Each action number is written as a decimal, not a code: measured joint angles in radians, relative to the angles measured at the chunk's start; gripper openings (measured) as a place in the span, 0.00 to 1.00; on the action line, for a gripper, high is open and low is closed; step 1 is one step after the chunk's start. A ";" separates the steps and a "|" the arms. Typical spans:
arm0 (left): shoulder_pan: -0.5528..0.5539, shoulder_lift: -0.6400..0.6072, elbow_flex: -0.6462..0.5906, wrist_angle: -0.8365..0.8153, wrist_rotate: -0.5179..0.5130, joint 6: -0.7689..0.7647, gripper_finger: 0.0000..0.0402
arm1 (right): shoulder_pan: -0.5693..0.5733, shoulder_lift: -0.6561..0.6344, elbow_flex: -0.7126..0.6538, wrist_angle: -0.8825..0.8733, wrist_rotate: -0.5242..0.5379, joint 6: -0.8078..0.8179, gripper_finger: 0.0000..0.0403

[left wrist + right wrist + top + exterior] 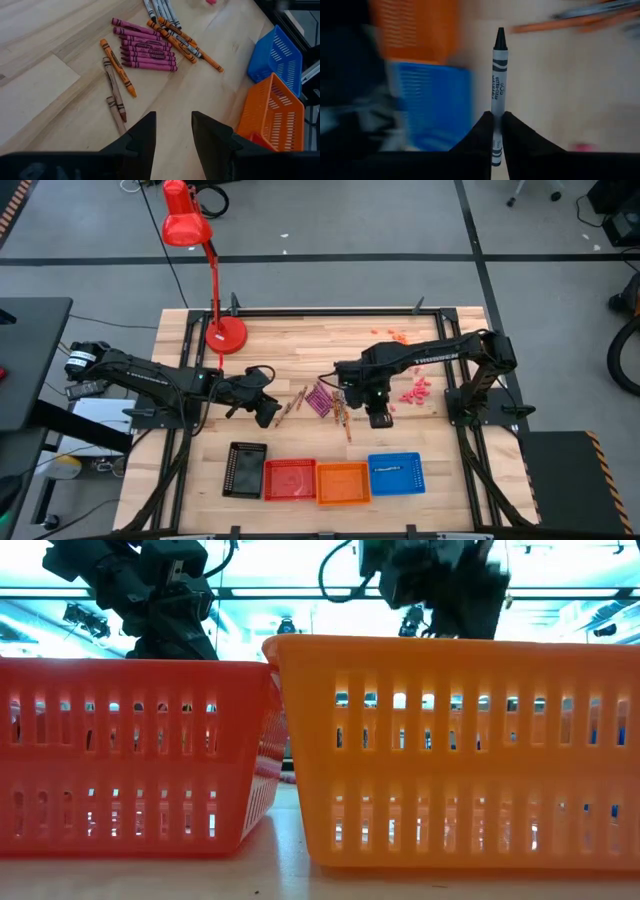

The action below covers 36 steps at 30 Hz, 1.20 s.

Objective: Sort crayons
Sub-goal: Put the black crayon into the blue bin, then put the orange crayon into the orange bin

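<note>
My right gripper [494, 131] pinches a pale grey-white paper-wrapped crayon with a dark tip [497, 85], right of centre in the overhead frame, above the blue slotted plastic basket [396, 473]. My left gripper [172, 132] hangs parted and empty left of centre, near the loose magenta and brown-orange crayons [145, 47] lying mid-table on the wooden tabletop [300, 345].

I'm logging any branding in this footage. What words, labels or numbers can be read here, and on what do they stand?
"TROSSEN": white lettering along the right arm, just readable in the high view.
Wrapper print on the grey-white crayon held in the right gripper: "ULTRA-CLEAN WASHABLE".
Wrapper print on the magenta crayons and orange crayons ahead of the open left gripper: too small to read.
Baskets: no text seen.
</note>
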 joint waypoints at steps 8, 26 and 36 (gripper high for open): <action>0.000 0.000 0.000 0.000 0.000 -0.004 0.34 | 0.187 0.000 -0.018 -0.005 -0.103 0.076 0.08; 0.000 0.000 0.000 0.001 -0.046 -0.070 0.34 | 0.464 0.000 -0.259 0.308 0.124 0.499 0.09; 0.000 0.000 0.000 0.001 -0.059 -0.083 0.34 | 0.473 0.000 -0.302 0.388 0.169 0.537 0.24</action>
